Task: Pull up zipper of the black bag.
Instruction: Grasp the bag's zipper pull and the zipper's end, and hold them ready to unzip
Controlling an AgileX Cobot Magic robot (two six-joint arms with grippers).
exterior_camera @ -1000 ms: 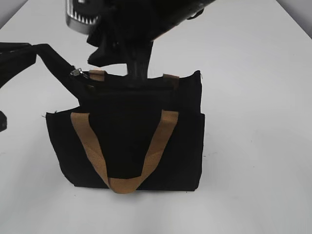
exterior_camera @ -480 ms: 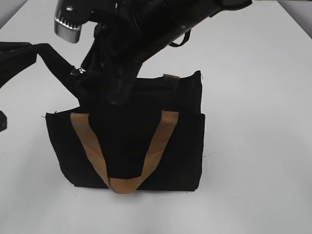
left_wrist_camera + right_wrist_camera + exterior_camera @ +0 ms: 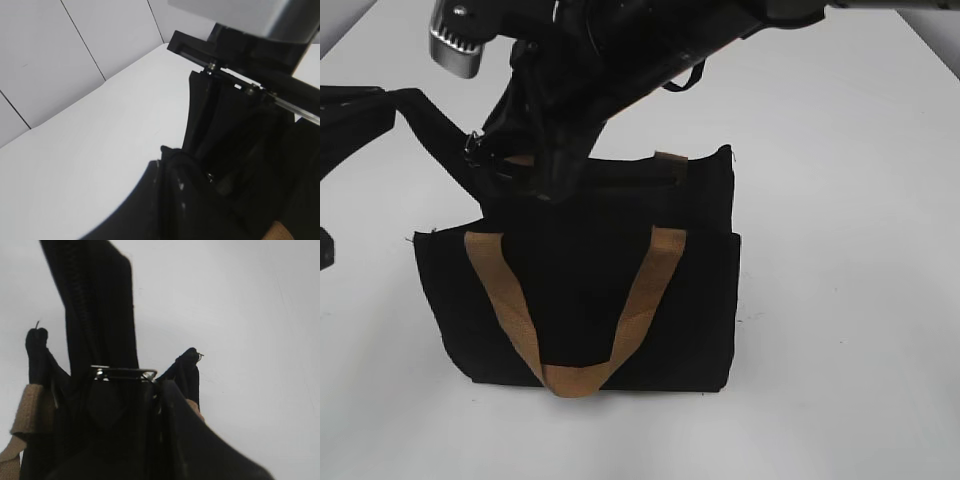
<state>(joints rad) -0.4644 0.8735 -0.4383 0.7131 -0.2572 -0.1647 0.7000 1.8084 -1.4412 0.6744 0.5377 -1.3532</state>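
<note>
The black bag (image 3: 580, 300) stands upright on the white table, with its tan handles hanging in front. Its zipper strip (image 3: 430, 115) runs taut from the top left corner up to my left gripper (image 3: 378, 104), which is shut on the strip's end (image 3: 172, 200). The silvery pull tab (image 3: 473, 146) sits at the bag's top left corner. My right gripper (image 3: 535, 180) reaches across from above to that corner. In the right wrist view its fingers (image 3: 157, 410) meet just below the pull tab (image 3: 122, 373), with the zipper strip (image 3: 95, 300) running away above. I cannot tell whether they pinch the tab.
The white table (image 3: 840, 250) spreads around the bag. The right arm's bulky wrist with a silver housing (image 3: 455, 40) hangs over the bag's top left and fills the right of the left wrist view (image 3: 240, 100). A pale wall stands behind the table (image 3: 60, 60).
My right gripper has moved down and slightly left from just above the bag's top left corner to the pull tab. The bag and left gripper have not moved.
</note>
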